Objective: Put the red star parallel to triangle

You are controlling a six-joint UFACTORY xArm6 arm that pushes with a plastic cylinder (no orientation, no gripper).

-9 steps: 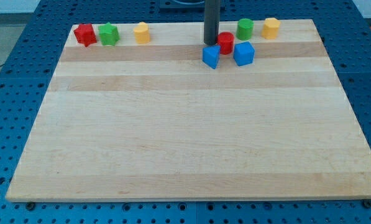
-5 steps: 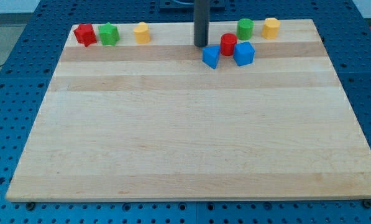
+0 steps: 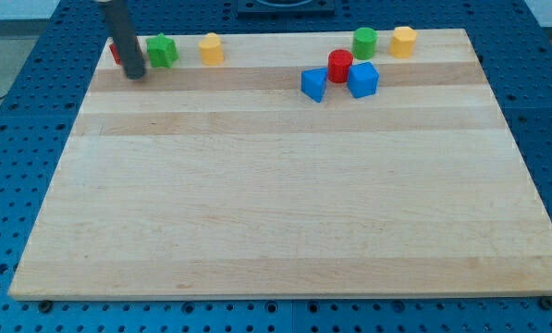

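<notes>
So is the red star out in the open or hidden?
Mostly hidden: my tip and rod cover the red star, leaving only a little red showing on either side.

Pale striped wood board (image 3: 276, 203); blue pegboard (image 3: 17, 111) around it; red, green, yellow and blue blocks; dark rod (image 3: 125, 42).

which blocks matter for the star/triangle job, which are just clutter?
Job: red star, mostly hidden behind my tip; blue triangle.
Clutter: green star, yellow blocks, green cylinder, red cylinder, blue cube.

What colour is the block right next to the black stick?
Green, just right of my tip, seen in the camera view.
</notes>
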